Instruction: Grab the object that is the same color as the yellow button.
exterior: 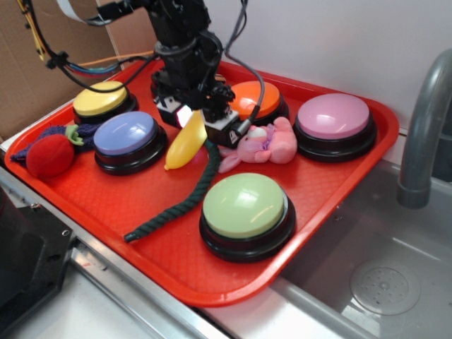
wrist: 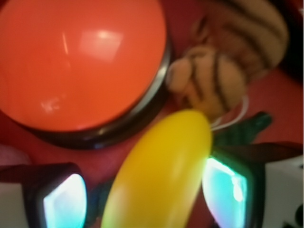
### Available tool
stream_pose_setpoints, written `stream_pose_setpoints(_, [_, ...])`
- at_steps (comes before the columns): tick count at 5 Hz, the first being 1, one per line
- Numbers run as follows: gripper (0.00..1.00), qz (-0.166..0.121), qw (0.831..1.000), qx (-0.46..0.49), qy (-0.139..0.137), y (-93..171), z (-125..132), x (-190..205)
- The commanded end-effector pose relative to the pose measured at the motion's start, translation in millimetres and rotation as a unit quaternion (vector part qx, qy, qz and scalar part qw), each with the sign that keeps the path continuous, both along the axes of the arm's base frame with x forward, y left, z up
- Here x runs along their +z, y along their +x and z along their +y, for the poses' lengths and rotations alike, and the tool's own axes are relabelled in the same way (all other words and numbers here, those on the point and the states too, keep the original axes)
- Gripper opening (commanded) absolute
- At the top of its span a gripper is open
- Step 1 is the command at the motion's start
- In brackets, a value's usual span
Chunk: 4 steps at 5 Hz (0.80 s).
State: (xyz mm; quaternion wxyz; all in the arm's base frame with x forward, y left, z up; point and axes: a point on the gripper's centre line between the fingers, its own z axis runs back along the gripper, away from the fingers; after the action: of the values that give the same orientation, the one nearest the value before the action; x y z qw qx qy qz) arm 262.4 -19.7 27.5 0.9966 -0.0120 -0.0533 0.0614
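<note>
Five round dome buttons sit on a red plastic tray (exterior: 332,185) with a fine pebbled surface and a raised rim. The biggest-looking is the pale green button (exterior: 246,209) at the front; behind it stand the pink button (exterior: 334,120), the orange button (exterior: 256,99), the lavender button (exterior: 128,136) and the yellow button (exterior: 101,98), each a glossy cap on a black base. A dark green twisted rope (exterior: 185,199) snakes from the tray's front toward the middle. A pink plush animal (exterior: 263,145) lies between the orange and green buttons, and a red plush strawberry (exterior: 50,154) rests on the left rim. The banana (exterior: 186,140), smooth, glossy and tapered, leans just beside the lavender button, its upper end between the pads of the gripper (exterior: 201,118). In the wrist view the pads (wrist: 227,188) flank the banana (wrist: 161,175) closely on both sides, not yet clamped on it. Beyond its tip lies a striped plush tiger (wrist: 228,61), touching the orange button's base (wrist: 142,114).
</note>
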Motion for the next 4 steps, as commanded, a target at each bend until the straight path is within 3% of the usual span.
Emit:
stream_pose_setpoints(1, [0.00,-0.013,1.000,0.003,0.003,10.3,1.2,15.6])
stream_pose_setpoints(3, [0.00,-0.012,0.998,-0.047,0.026,0.1,0.6,49.5])
stream_pose_setpoints(4, [0.00,0.023,0.997,-0.058,0.054,-6.4,1.4,70.1])
